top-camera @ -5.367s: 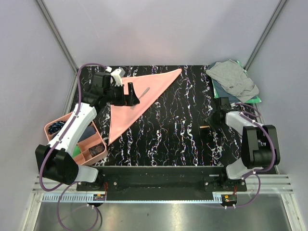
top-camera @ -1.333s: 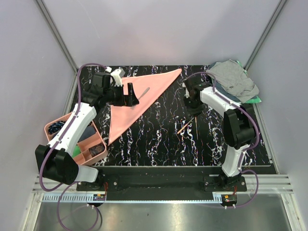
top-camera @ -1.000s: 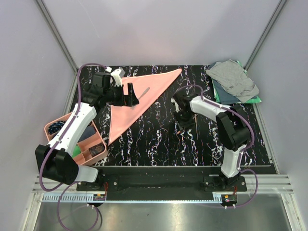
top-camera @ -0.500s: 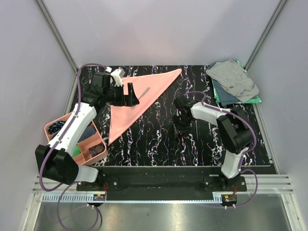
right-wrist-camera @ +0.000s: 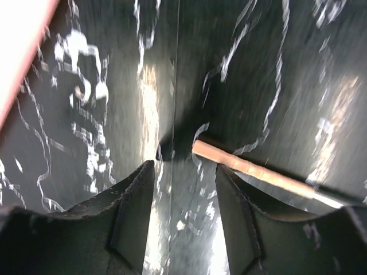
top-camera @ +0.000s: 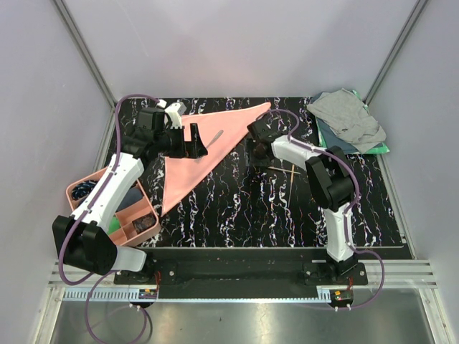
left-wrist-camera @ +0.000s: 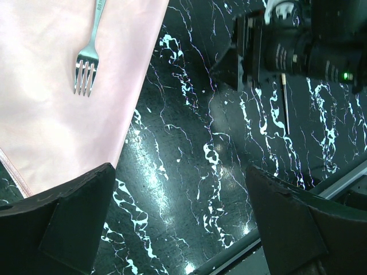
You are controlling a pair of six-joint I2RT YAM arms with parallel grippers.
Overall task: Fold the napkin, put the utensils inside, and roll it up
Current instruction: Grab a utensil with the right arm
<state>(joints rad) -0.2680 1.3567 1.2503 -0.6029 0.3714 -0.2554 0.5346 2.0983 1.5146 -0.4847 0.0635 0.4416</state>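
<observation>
The salmon-pink napkin (top-camera: 188,161) lies folded in a triangle at the far left of the table, and it also shows in the left wrist view (left-wrist-camera: 51,103). A silver fork (top-camera: 216,135) rests on it, prongs toward me in the left wrist view (left-wrist-camera: 87,63). My left gripper (top-camera: 195,143) hovers over the napkin, open and empty (left-wrist-camera: 180,229). My right gripper (top-camera: 256,156) is open and empty (right-wrist-camera: 183,220), low over the table beside the napkin's right edge. A brown-handled stick (right-wrist-camera: 252,169) lies just ahead of its right finger (right-wrist-camera: 246,223). Two sticks (top-camera: 281,168) lie right of it.
A pink compartment tray (top-camera: 77,188) with small items sits at the left edge. A grey cloth (top-camera: 348,118) on a green cloth (top-camera: 380,149) lies at the far right corner. The right arm's forearm (top-camera: 301,154) stretches across the table's middle.
My right arm swung from the right side to the table's middle, then back and left to the napkin's edge. The sticks now lie farther back. The left arm has not moved.
</observation>
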